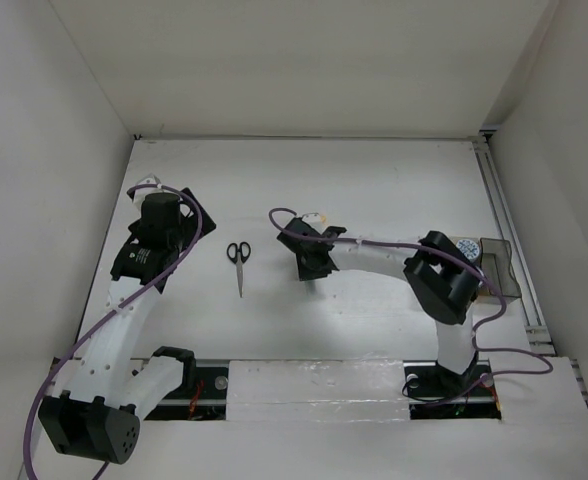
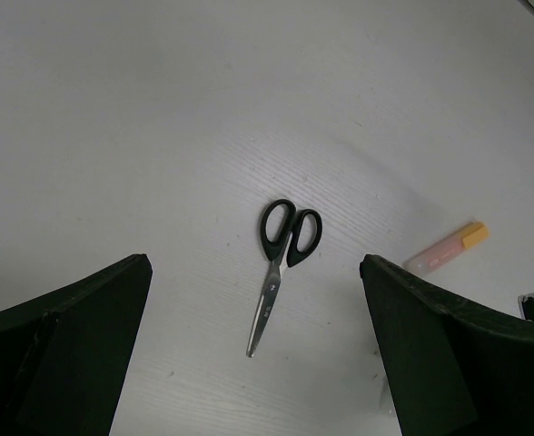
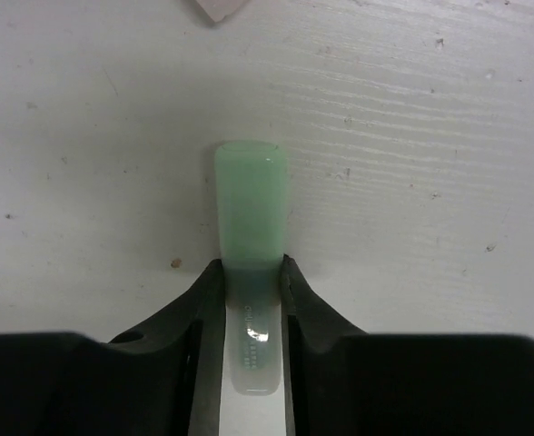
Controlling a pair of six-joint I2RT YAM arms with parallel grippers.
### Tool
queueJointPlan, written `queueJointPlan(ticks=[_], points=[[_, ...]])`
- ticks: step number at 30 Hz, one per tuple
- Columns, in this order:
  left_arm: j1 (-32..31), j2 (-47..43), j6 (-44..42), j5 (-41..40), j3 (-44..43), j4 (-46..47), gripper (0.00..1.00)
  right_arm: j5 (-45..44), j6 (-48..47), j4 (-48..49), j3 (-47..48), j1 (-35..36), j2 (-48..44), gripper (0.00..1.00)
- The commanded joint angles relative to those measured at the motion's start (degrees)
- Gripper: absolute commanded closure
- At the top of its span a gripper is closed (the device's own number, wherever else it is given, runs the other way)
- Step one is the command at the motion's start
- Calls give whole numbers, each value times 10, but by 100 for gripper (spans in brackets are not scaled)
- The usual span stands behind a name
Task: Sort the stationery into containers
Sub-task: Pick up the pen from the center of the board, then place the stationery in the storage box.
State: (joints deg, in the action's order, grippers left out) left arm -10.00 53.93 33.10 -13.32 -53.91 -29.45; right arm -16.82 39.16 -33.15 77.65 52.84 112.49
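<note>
Small black-handled scissors (image 1: 238, 262) lie closed on the white table; in the left wrist view the scissors (image 2: 281, 263) point blades toward me. My left gripper (image 2: 254, 272) is open and empty, above the table, left of the scissors in the top view (image 1: 196, 218). My right gripper (image 3: 251, 272) (image 1: 309, 260) is shut on the pale green marker (image 3: 249, 204), low at the table, right of the scissors. A pink-orange marker (image 2: 449, 249) lies beyond it. The containers (image 1: 501, 268) stand at the right edge, a blue-and-white cylinder (image 1: 466, 246) at them. The other cylinder is out of view.
White walls close the table in on the left, back and right. A metal rail (image 1: 504, 230) runs along the right side. The right arm's elbow (image 1: 442, 275) stands in front of the containers. Purple cables trail off both arms.
</note>
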Motion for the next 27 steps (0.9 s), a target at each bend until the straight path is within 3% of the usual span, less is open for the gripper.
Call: queueJointPlan(ticks=[1,8,14,16,20,27], points=[[2,-7,3,-2,-8,2,0,42,8,21,-29,-3,-9,100],[2,-7,-2,3,-8,7,0,-33,-29,-28,-46,-64,-175,100],[2,-7,-8,37,3,19,0,-43,-76,-28,-142,-250,-341,100],[2,6,-13,44,3,19,0,-66,-76,-39,-165,-332,-365,100],[2,11,-13,63,3,24,0,-35,-76,-25,-222,-425,-422,100],[2,11,-18,68,3,24,0,-42,-116,-40,-244,-499,-467,100]])
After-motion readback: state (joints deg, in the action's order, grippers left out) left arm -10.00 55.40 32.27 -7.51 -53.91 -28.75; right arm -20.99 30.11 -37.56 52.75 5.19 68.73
